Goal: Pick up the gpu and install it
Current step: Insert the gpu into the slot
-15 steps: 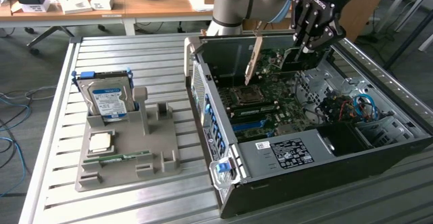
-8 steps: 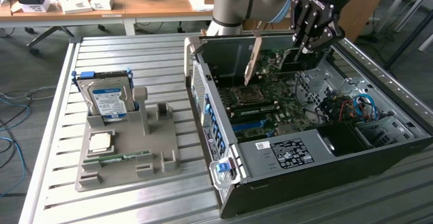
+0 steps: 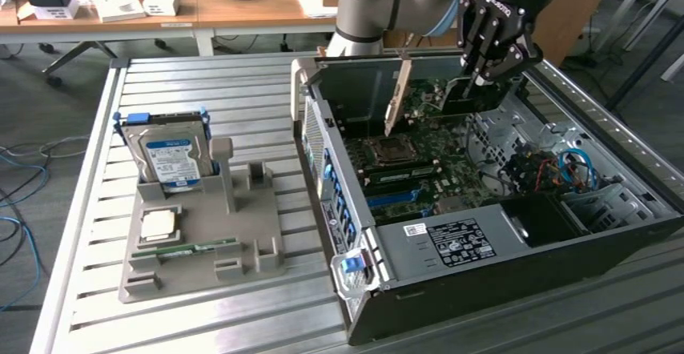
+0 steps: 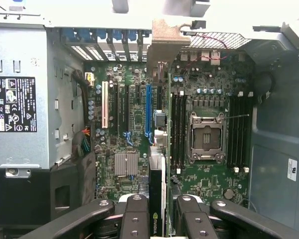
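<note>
My gripper [image 3: 478, 80] hangs over the back of the open computer case [image 3: 353, 170], shut on the gpu [image 3: 462, 102]. The dark card stands on edge, and its metal bracket [image 3: 398, 98] points toward the case's rear wall. In the wrist view the gpu [image 4: 157, 169] appears edge-on between the two black fingers [image 4: 134, 219], with a green logo showing at its gripped end. It runs in line with the expansion slots, just beside the long blue slot [image 4: 148, 109] on the motherboard [image 4: 134, 149]. Whether its edge touches a slot I cannot tell.
The empty processor socket [image 4: 207, 137] lies beside the card, and the power supply [image 3: 460, 238] fills the case's front. On the slatted table, at the exterior view's left, a grey holder [image 3: 251, 250] carries a hard drive [image 3: 166, 158], a processor [image 3: 158, 224] and a memory stick [image 3: 192, 248].
</note>
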Robot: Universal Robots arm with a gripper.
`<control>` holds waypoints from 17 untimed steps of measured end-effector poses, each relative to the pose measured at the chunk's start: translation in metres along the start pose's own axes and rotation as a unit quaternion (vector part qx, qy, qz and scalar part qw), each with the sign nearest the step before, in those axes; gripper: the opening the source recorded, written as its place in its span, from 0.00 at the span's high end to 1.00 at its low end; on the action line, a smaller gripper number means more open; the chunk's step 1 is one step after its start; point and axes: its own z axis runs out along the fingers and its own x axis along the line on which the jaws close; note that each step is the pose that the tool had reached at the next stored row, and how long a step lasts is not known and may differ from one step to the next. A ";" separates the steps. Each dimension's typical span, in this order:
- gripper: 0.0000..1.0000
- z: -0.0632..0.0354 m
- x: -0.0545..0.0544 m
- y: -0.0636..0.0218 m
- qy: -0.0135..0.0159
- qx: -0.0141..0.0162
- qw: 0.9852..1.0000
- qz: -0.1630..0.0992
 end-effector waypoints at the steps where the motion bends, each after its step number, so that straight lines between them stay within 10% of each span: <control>1: 0.74 0.0000 0.000 0.0002 0.000 0.000 1.000 0.000; 17: 0.74 0.0002 0.000 0.0025 0.000 0.000 1.000 0.000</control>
